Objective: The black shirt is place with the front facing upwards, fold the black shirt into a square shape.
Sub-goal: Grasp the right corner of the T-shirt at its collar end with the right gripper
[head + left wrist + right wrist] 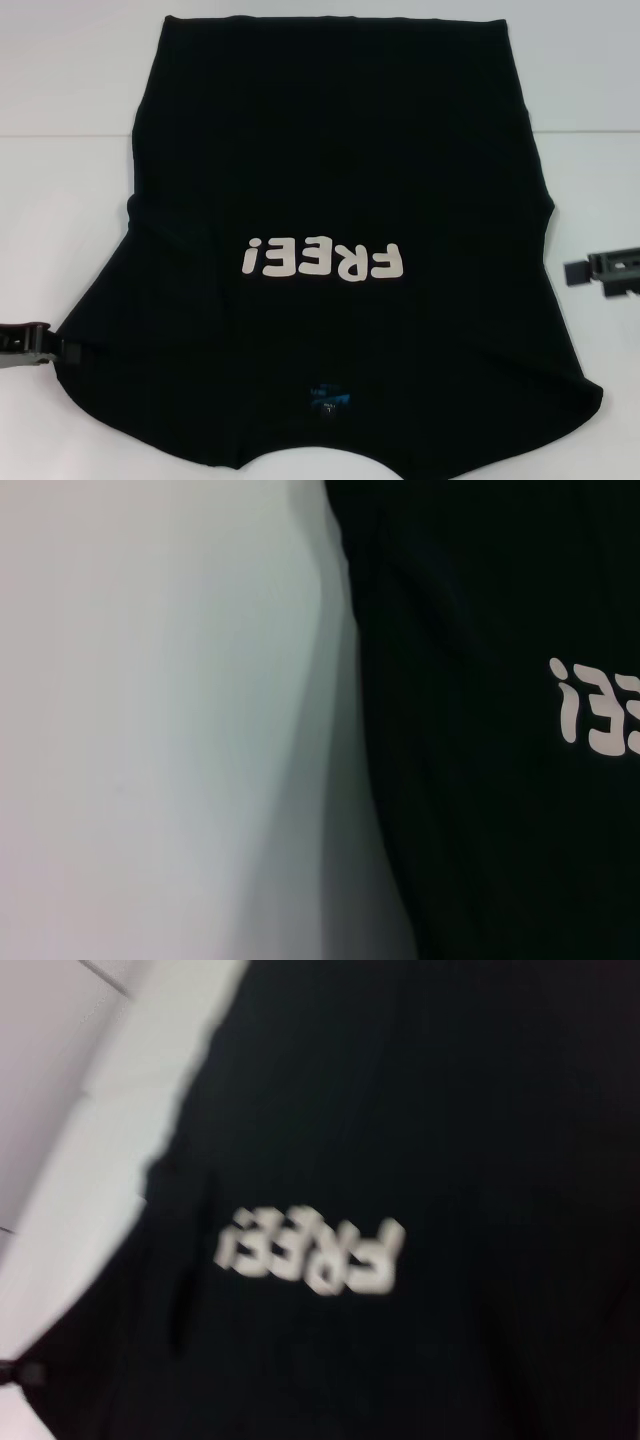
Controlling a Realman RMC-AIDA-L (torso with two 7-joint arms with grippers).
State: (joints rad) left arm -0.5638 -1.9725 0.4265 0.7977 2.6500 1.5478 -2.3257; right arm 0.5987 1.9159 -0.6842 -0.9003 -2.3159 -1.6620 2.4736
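The shirt (340,200) is spread front up on the white table (60,200), collar nearest the robot, its white lettering (322,260) read upside down in the head view. A blue neck label (328,398) is seen only there. The left gripper (40,345) is placed at the left sleeve's edge; the right gripper (605,272) is held just off the right edge. Jaw state cannot be told for either. Only part of the lettering is shown in the left wrist view; the full lettering (310,1250) is caught in the right wrist view.
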